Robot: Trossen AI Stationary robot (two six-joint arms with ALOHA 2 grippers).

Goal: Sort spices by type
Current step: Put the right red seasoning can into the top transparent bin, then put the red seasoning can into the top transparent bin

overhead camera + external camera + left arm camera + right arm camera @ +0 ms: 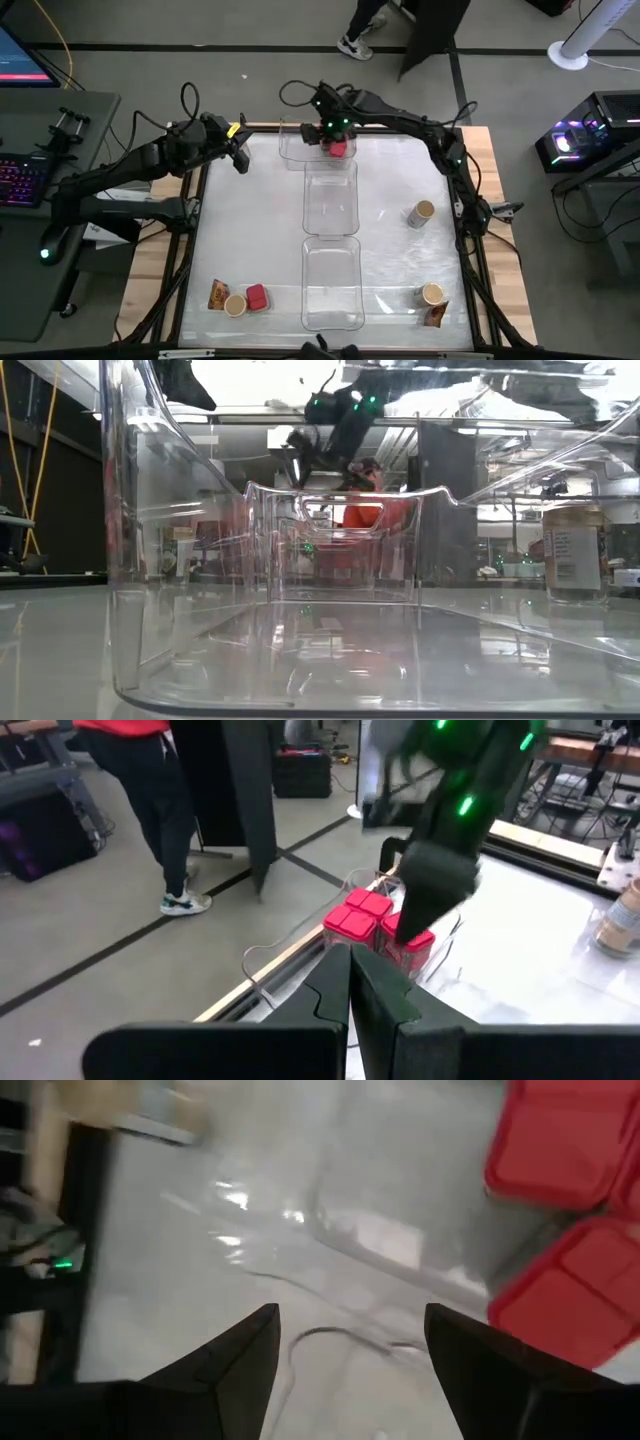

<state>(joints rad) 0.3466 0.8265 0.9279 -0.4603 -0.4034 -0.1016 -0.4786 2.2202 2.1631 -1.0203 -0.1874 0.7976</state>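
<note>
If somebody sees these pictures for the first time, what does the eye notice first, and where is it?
First come the red boxes in the clear tray at the table's far edge, with the right pincer open just above them. The left pincer waits shut near the far left corner. Loose jars and packets lie near the front corners, and one jar stands alone on the right.

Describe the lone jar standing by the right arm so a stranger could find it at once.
Start from the row of three clear trays running down the middle of the table. Look right of the middle tray, towards the right arm: a round jar with a tan top stands there alone. The other two jars sit at the near edge, each beside a packet.
</note>
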